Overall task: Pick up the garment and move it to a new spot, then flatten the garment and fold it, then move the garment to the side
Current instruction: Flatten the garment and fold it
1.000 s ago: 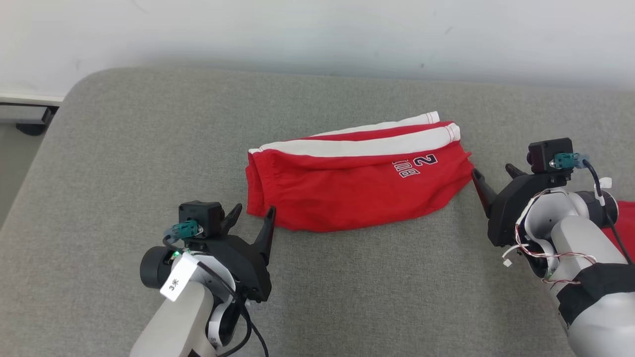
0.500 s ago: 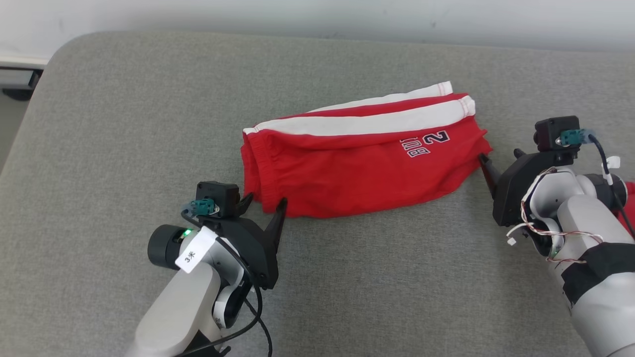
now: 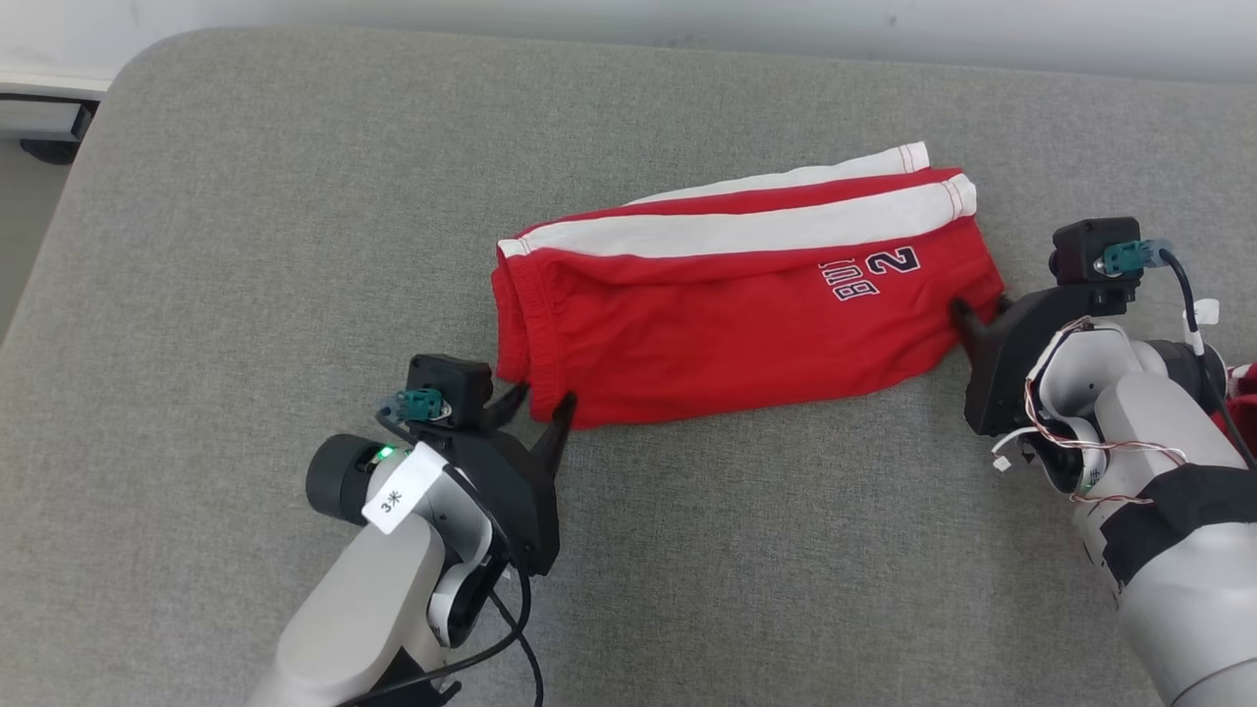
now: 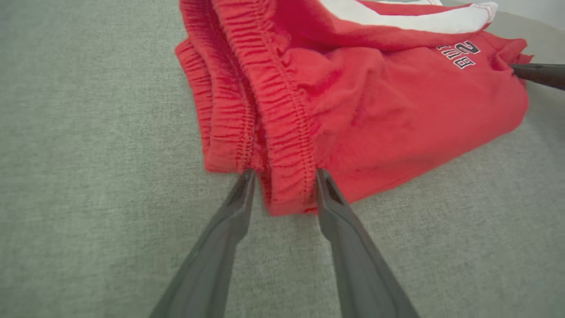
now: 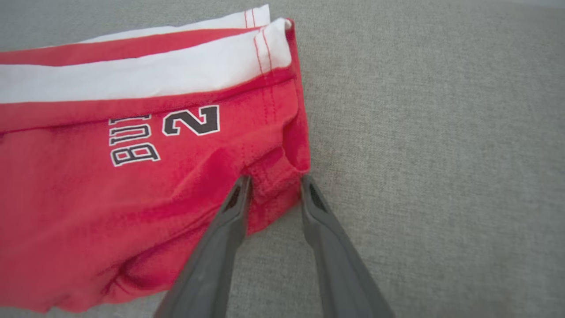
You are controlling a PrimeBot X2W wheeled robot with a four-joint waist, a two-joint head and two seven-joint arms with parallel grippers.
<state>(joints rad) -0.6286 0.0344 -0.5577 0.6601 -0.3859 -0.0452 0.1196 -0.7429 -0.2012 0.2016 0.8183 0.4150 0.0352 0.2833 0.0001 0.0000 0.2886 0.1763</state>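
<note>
The garment (image 3: pixel 737 324), red shorts with white side stripes and dark lettering, lies folded on the grey padded table (image 3: pixel 295 245). My left gripper (image 3: pixel 543 398) is at its near left corner. In the left wrist view the gripper (image 4: pixel 282 174) stands open, its fingers straddling the gathered waistband of the garment (image 4: pixel 375 110). My right gripper (image 3: pixel 979 306) is at the right end. In the right wrist view the right gripper (image 5: pixel 273 179) is open around the hem corner of the garment (image 5: pixel 88 198), with fabric between the tips.
Another bit of red cloth (image 3: pixel 1245 393) shows at the right edge behind my right arm. The table's rounded far left corner (image 3: pixel 128 69) drops to the floor. A wall runs along the far edge. Bare grey surface lies in front of the garment.
The head camera has tilted down. Both grippers have come down onto the garment's two ends, and their jaws have narrowed around the fabric.
</note>
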